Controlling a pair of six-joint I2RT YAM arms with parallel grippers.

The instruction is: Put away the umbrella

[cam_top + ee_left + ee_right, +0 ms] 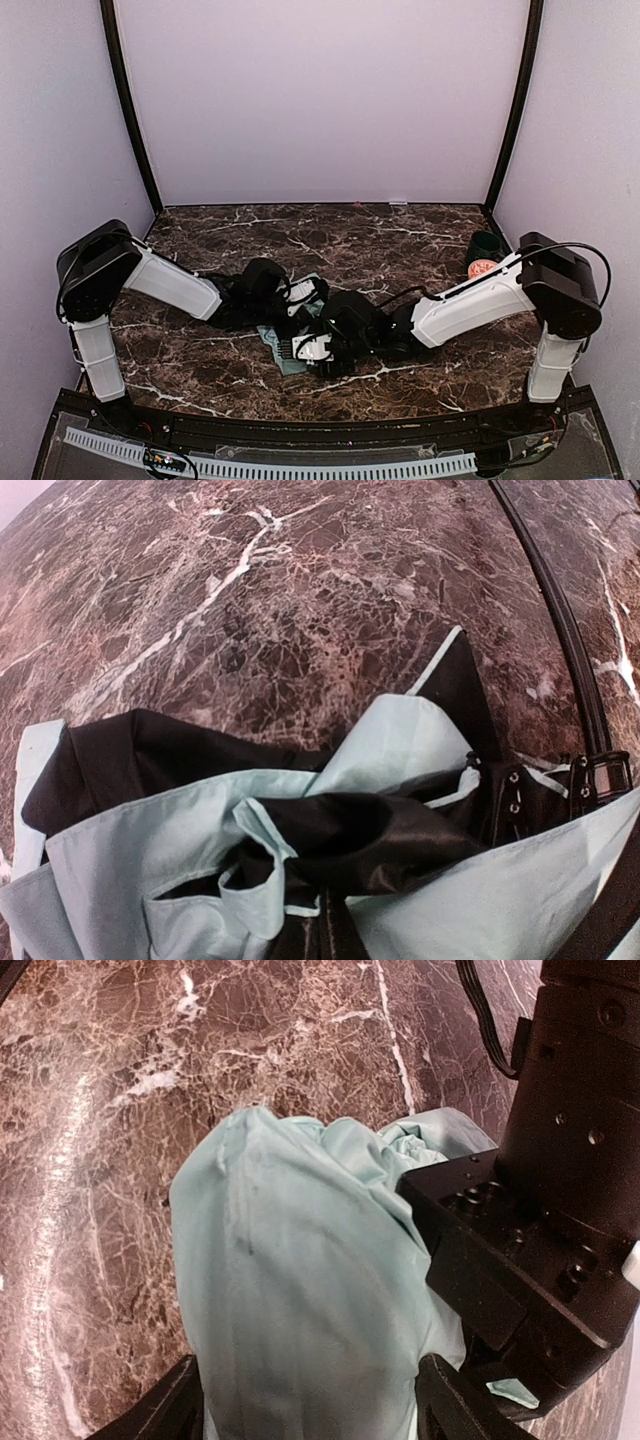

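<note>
The umbrella [278,350] lay collapsed and crumpled at the middle of the table [400,230], between the two arms. The left pincer [298,298] was closed, with fabric bunched at its tip; a hold on that fabric could not be confirmed. The right pincer [305,1410] stood with its jaws spread on either side of a mint-green bundle; it could not be told whether they pressed it.

Probable faults:
- Slippage: the grip would take loose cloth only, not the shaft.
- Snagging: ribs were hidden under the folds.
- Collision: the two pincers worked close together.

Count:
- one umbrella
- two arms
- two pincers
- one round orange-and-white object [482,268] near the right edge
- one dark green item [488,245] just behind that object
</note>
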